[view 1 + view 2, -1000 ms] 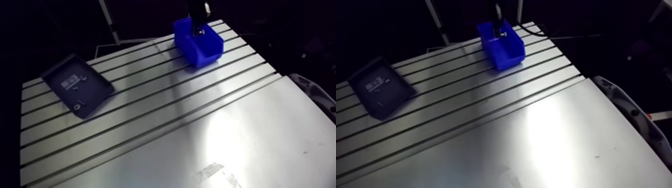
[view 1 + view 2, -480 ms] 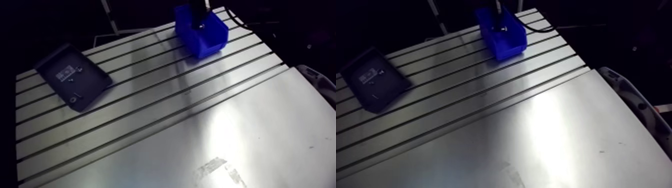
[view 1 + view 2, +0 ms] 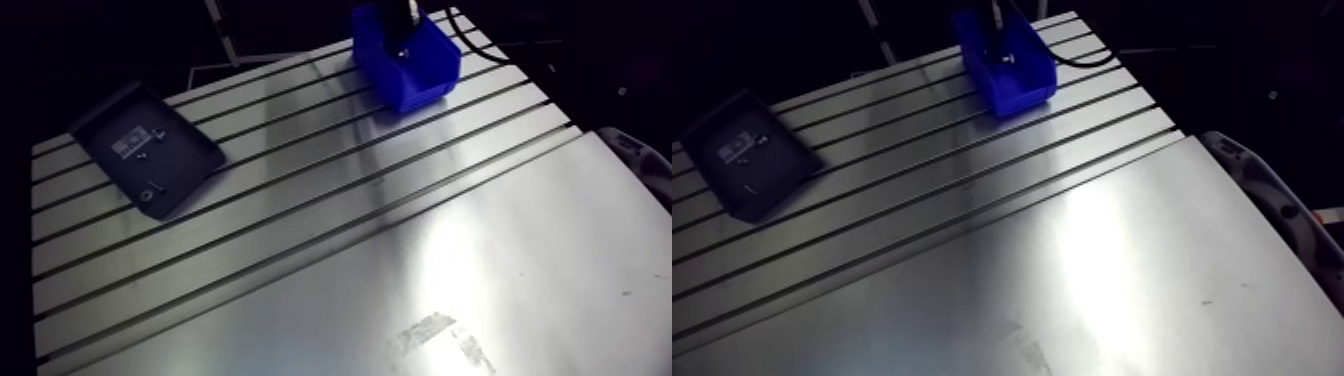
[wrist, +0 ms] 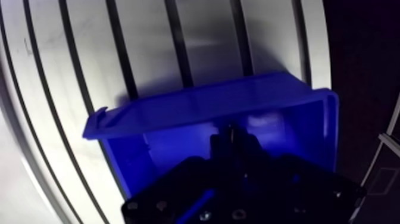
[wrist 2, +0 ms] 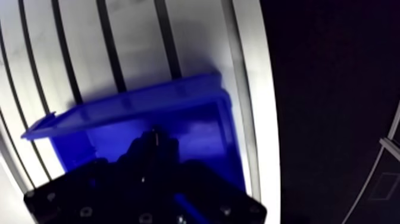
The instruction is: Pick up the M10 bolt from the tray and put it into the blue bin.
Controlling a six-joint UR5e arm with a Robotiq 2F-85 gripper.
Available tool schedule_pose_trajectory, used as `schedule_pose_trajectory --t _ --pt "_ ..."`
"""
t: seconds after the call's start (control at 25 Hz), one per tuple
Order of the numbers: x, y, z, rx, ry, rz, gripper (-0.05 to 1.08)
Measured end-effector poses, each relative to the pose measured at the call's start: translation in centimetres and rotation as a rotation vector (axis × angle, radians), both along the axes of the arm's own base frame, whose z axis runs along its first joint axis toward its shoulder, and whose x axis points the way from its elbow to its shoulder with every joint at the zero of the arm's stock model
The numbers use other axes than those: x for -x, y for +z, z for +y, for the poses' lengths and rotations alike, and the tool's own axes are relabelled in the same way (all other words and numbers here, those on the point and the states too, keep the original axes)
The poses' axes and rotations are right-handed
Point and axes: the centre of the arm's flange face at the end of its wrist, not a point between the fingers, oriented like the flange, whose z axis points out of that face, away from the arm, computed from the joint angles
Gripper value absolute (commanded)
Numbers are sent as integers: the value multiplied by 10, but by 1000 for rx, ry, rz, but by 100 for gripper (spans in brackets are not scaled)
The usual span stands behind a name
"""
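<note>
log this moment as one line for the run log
phase: drop-off | gripper: over blue bin interior | bolt: cannot make out | tray: across the table, small parts in it

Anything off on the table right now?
Nothing spilled or damaged. Only oddity: the tray sits slightly askew to the table slots, small parts loose in it. The gripper hangs over the blue bin.

tool (image 4: 232, 132) upright under the wrist, tips downward, its two dark fingers (image 4: 219, 149) close together
</note>
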Motion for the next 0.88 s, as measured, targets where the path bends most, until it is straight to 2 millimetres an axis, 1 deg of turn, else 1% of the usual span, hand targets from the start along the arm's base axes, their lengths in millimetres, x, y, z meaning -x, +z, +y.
schedule_pose_trajectory --t 0.04,0.08,0.12,0.16,0.2,0.28,0.44,0.56,0.72,0.88 --pt "0 -1 0 -1 0 0 54" --pt "0 -2 0 -2 1 -1 33" --pt "0 -3 0 -4 1 -2 21" --pt "0 -3 0 -7 2 -4 19" --pt "0 -4 0 -10 3 -5 5" --pt "0 -2 0 -19 6 -7 3" --pt "-6 18 -2 -25 10 7 2" --pt "-13 39 -5 -30 11 22 2" --pt "-25 74 -10 -33 11 34 1" --pt "-33 104 -13 -43 6 57 1"
